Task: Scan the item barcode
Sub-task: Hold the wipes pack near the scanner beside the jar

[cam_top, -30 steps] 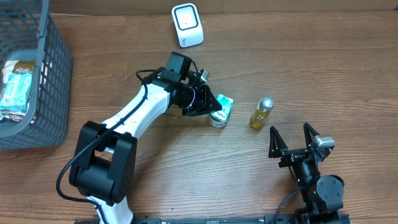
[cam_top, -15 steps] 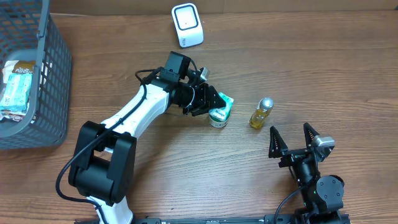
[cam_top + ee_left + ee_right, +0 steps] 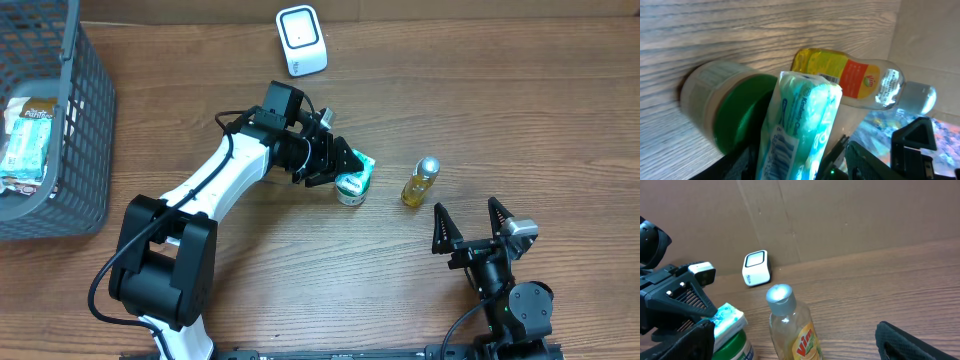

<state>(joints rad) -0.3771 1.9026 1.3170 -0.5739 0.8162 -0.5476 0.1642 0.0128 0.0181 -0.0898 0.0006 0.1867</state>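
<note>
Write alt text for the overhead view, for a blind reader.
The left hand is at a teal tissue pack resting on a green-lidded jar mid-table, beside a small yellow soap bottle. A white scanner stands at the far edge, a grey basket at the left, and the right hand sits open nearby.

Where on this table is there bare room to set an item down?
Bare wood right of the scanner, beyond the bottle; also between the basket and the left arm. Crowded where the left hand, tissue pack, jar and bottle cluster.
</note>
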